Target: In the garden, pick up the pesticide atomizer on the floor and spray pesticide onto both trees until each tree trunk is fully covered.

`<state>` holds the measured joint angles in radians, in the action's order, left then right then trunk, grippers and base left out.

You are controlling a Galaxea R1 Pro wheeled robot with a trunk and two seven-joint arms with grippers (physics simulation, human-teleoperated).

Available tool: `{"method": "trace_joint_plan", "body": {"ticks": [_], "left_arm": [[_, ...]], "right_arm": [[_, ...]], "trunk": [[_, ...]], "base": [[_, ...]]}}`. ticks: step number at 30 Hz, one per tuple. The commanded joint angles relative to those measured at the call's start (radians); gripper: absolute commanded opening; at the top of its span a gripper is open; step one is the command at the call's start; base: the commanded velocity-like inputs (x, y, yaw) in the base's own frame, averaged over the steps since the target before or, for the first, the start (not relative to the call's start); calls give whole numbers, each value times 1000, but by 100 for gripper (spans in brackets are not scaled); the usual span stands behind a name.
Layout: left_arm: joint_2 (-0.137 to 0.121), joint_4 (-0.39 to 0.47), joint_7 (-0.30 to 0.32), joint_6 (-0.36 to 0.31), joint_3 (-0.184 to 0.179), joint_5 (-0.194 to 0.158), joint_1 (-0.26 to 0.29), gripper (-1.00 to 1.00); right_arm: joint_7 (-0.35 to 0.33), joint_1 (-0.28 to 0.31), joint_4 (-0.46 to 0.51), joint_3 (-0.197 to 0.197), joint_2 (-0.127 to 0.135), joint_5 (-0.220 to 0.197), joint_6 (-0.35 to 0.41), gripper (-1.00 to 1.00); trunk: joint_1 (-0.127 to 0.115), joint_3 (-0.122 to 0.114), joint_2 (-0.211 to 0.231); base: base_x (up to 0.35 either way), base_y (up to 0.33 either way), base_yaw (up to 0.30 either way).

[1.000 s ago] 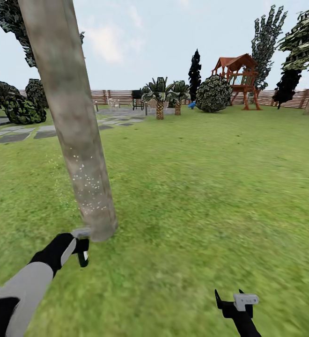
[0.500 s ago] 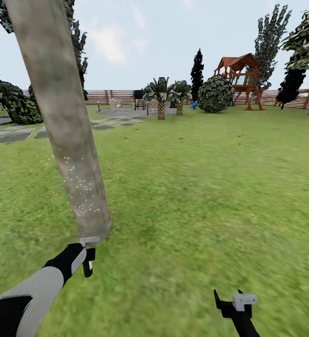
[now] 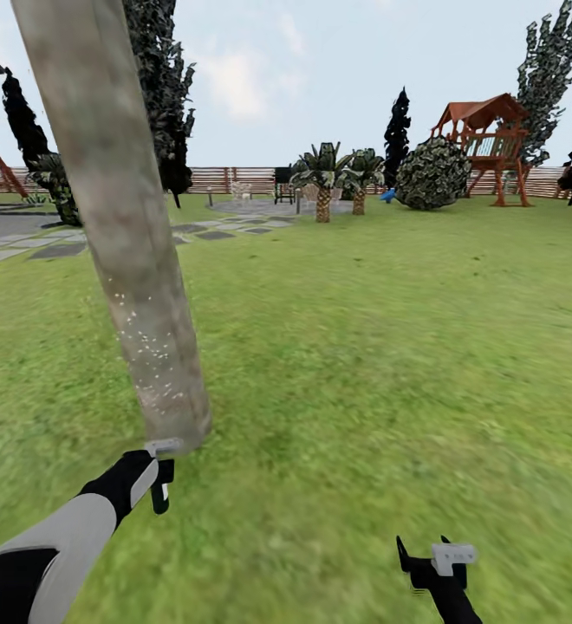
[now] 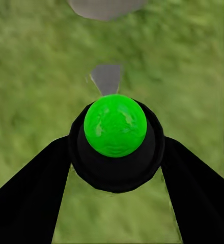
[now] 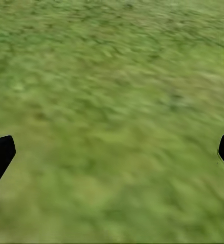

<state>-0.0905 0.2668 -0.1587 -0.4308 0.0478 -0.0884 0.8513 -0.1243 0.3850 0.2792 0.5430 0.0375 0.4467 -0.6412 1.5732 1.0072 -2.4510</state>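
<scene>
L fingers (image 4: 35, 198) clamp atomizer (image 4: 115, 137) – R fingers (image 5: 1, 155) wide apart.

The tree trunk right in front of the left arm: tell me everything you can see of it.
The tree trunk is a thick, smooth column of mottled beige-grey bark, wider than the robot's arm. It leans, its top toward the head view's left, and runs out of the top of that view. Its base stands in the grass. Tiny whitish specks of pesticide dot its lower part; higher up, the bark looks bare. The left hand holds the atomizer just short of its base.
</scene>
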Motion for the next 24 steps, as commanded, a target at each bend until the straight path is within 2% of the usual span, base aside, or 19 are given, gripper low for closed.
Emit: {"method": "trace_joint_plan", "body": {"ticks": [1,12,24], "left_arm": [[0,0,1,0,0,1,0,-100],[-2,-1,1,0,0,2,0,-100],[1,-1,1,3,-2,4,0,-100]], "right_arm": [[0,0,0,0,0,0,0,100],[-1,0,0,0,-1,0,0,100],[-1,0,0,0,-2,0,0,100]], "trunk": [[0,0,0],[0,0,0],[0,0,0]], "base": [[212,-222,3],[213,-221,18],[193,-228,264]]}}
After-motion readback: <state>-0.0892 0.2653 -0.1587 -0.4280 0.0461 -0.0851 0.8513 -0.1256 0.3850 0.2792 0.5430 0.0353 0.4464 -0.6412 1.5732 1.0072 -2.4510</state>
